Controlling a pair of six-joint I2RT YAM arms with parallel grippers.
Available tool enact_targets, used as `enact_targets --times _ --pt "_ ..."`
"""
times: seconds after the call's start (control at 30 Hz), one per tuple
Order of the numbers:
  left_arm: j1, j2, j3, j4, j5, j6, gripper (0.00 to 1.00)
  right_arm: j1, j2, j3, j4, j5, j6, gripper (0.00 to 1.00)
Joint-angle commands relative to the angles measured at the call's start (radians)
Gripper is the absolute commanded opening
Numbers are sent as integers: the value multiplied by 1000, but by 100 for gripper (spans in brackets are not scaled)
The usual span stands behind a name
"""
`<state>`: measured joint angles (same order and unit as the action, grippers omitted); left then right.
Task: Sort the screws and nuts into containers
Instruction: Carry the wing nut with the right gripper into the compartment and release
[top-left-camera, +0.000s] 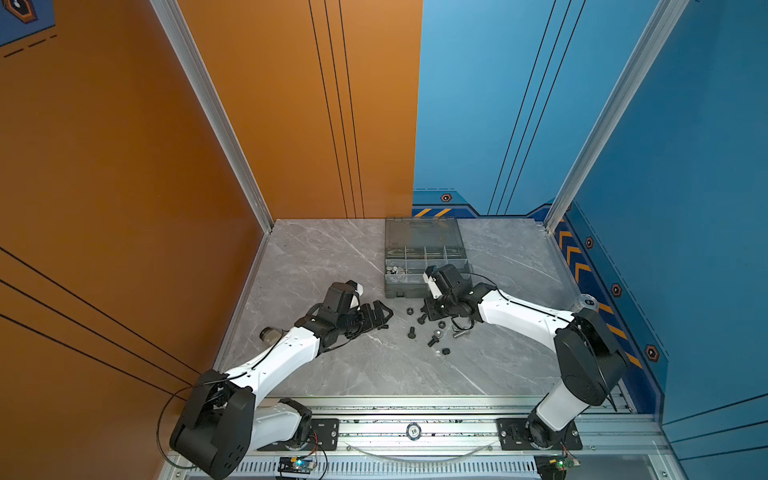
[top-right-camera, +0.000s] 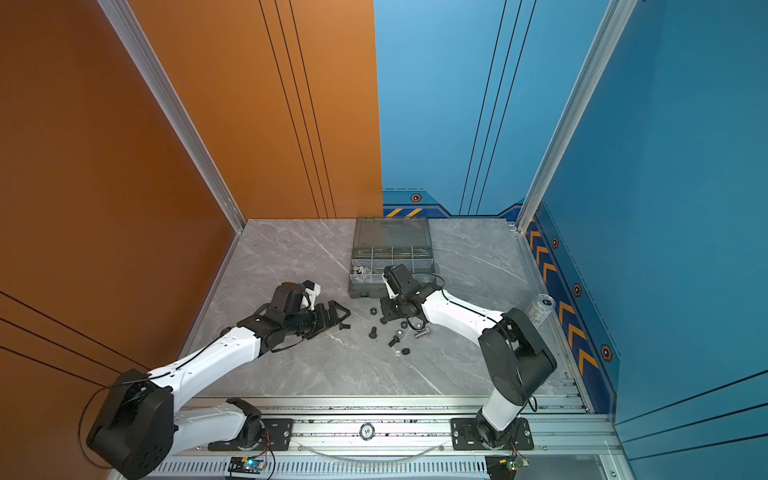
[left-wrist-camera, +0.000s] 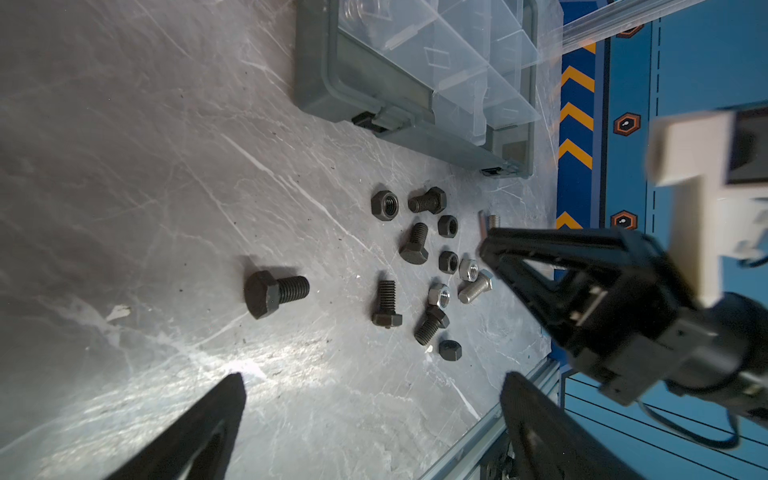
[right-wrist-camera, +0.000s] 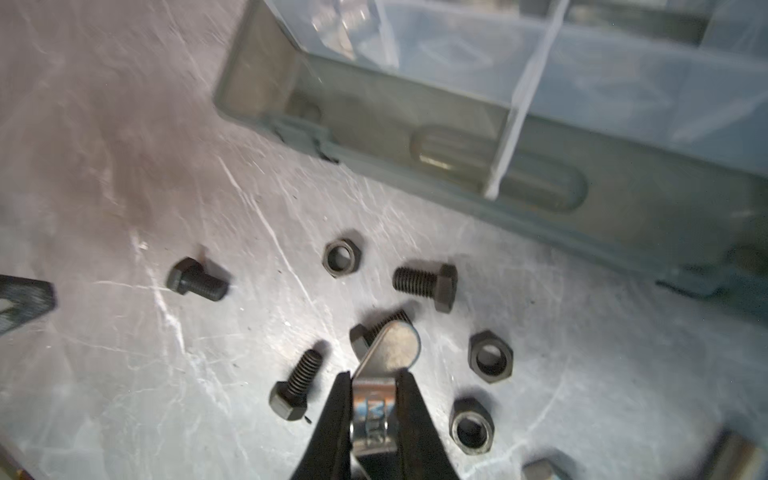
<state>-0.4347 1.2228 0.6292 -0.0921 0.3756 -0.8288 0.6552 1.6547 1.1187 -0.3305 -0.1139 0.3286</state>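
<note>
A poker chip (top-left-camera: 413, 431) sits nearest, on the metal rail (top-left-camera: 457, 430) that edges the grey marbled counter (top-left-camera: 353, 374). Between that rail and the organizer box (top-left-camera: 405, 290) lies a broad open stretch of counter.

Closer to the box, loose screws (left-wrist-camera: 388, 301) and nuts (left-wrist-camera: 384, 205) are scattered just in front of its near wall. Most are black and a few are silver, and none touches the box. One black screw (left-wrist-camera: 276, 293) lies apart, left of the scatter. The left pincer (left-wrist-camera: 374, 378) hovers low near it, front-left of the box, spread wide with nothing between its tips.

The right pincer (right-wrist-camera: 374, 376) hangs over the scatter, just in front of the box's near wall. It is pressed together on a silver wing nut (right-wrist-camera: 395, 345), with one ear sticking out past its tip.

Inside the box, a few silver pieces (top-left-camera: 397, 270) lie in a compartment (top-left-camera: 392, 275) at its left end. The lid (top-left-camera: 424, 232) is swung open behind the box and reaches the counter's back edge.

Left of the box the counter runs open to the orange wall (top-left-camera: 291, 124). Right of the box it runs open as far as a drink can (top-left-camera: 586, 301) at the counter's right edge.
</note>
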Motion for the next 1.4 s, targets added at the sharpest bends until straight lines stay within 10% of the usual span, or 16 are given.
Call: enact_targets --times 0.0,0.6,1.37 --pt "3 -22 -22 20 19 -13 98 -10 2 94 -12 -34 -54 1" --pt "22 -55 -26 -15 16 -7 98 -45 492 737 -93 -23 -132 1" --pt "27 -48 -36 -22 -7 -17 98 -61 662 843 -113 -46 -111 12"
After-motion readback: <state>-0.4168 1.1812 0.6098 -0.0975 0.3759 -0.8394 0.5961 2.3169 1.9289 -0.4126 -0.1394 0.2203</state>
